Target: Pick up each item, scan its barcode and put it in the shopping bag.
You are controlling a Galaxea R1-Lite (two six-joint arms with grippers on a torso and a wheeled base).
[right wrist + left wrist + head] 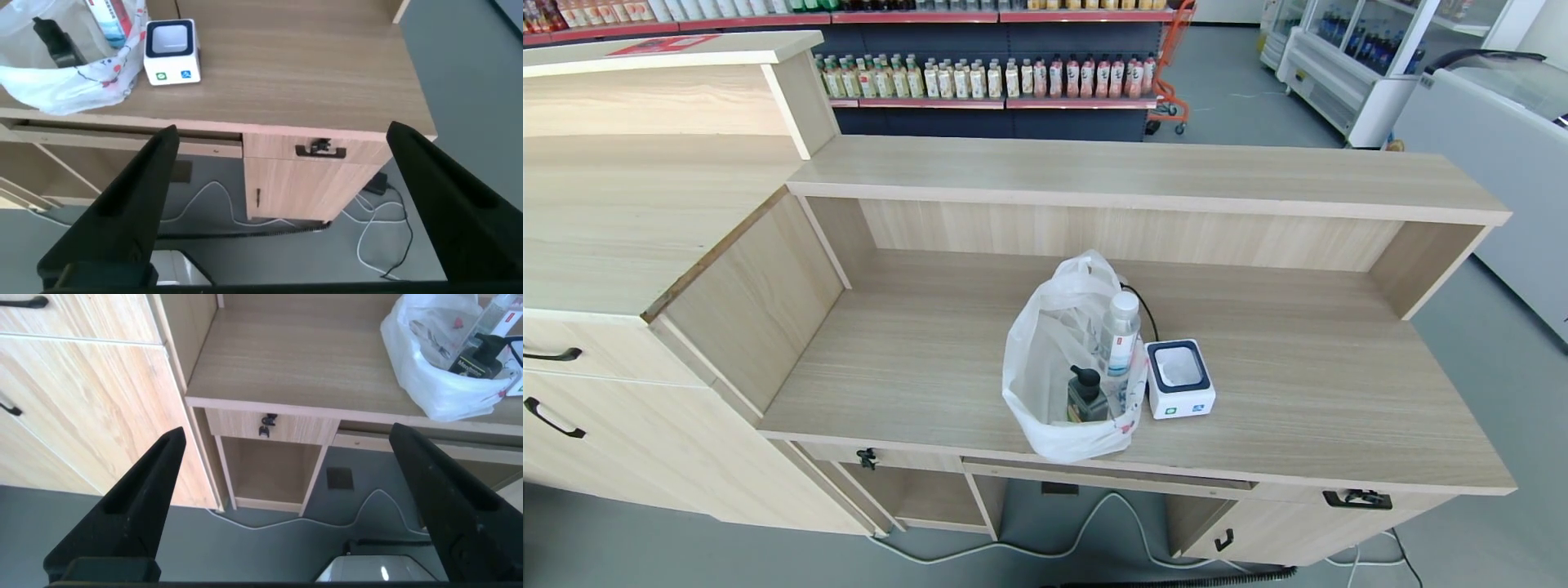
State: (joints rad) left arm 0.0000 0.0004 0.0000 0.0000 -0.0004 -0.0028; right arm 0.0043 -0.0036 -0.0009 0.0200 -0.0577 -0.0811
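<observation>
Your left tool (287, 431) is spread wide with nothing between its fingers, and it sits high in front of the table's (1298, 392) near edge, toward the left end. Your right tool (282, 128) is just as wide and just as bare, high in front of the near edge toward the right end.

By my reading you are at or very close to the finish. Both items you can see are inside the shopping bag (1054, 359), which stands near the middle of the table close to its near edge. Neither tool carries anything to scan. Whether each barcode was read is not something these views can tell you.

The clear bottle (1120, 331) stands upright against the bag's right side. Its long axis is vertical and its cap points up, well above the bag's rim. The dark pump bottle (1086, 396) stands upright at the bag's near side, lower down, pump head on top. You cannot tell from here which way its spout points. The bag's mouth opens upward, with its handles bunched at the far side.

The scanner (1180, 377) sits just to the right of the bag, its window facing up
</observation>
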